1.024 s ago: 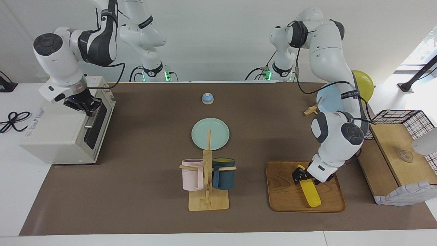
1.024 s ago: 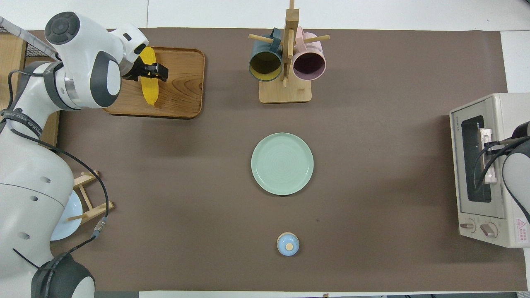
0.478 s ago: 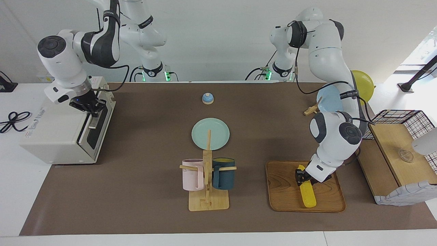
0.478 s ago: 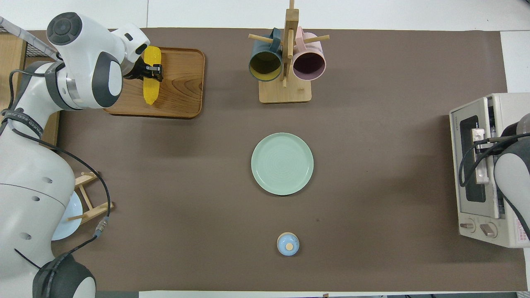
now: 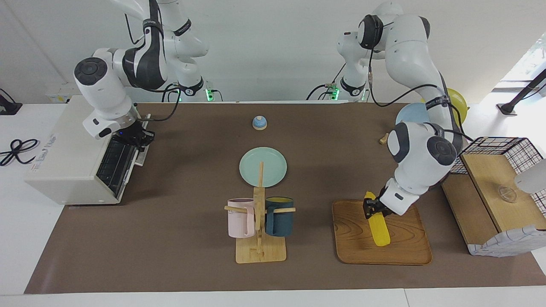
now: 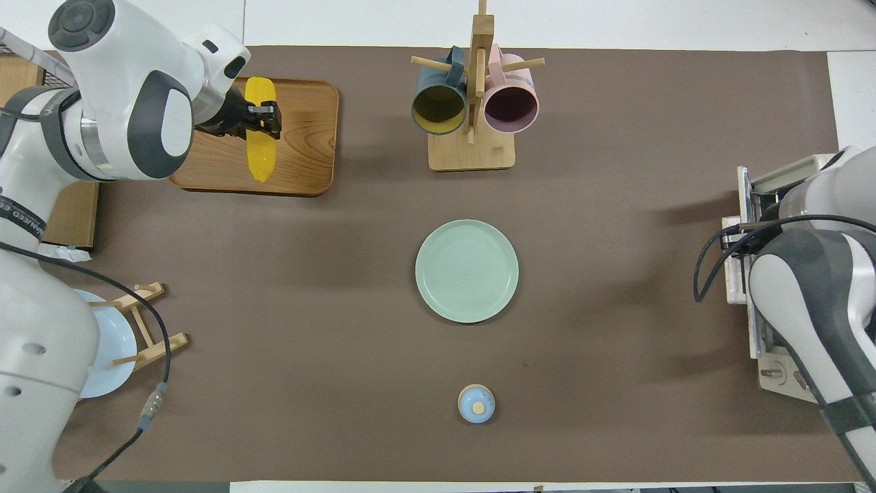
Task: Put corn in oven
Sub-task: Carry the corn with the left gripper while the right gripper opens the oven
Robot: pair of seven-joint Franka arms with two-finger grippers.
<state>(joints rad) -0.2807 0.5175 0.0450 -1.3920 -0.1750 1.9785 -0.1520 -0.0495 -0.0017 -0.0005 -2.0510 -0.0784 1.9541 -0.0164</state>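
The yellow corn [image 5: 379, 230] [image 6: 261, 152] hangs slanted just over the wooden tray [image 5: 354, 243] [image 6: 304, 154], with my left gripper [image 5: 372, 209] [image 6: 264, 120] shut on its upper part. At the right arm's end of the table stands the off-white oven [image 5: 64, 157] [image 6: 780, 183]. Its door is swung partway open, and the wire rack [image 5: 114, 162] shows inside. My right gripper [image 5: 138, 138] is shut on the door's handle at the door's outer edge. In the overhead view the right arm covers that gripper.
A mug rack [image 5: 260, 221] with a pink and a dark blue mug stands beside the tray. A green plate [image 5: 262, 166] and a small blue bell [image 5: 259, 123] lie mid-table. A wooden shelf with a wire basket [image 5: 495, 192] sits at the left arm's end.
The left gripper closed on the corn and lifted it off the tray. The right gripper pulled the oven door from nearly shut to partway down.
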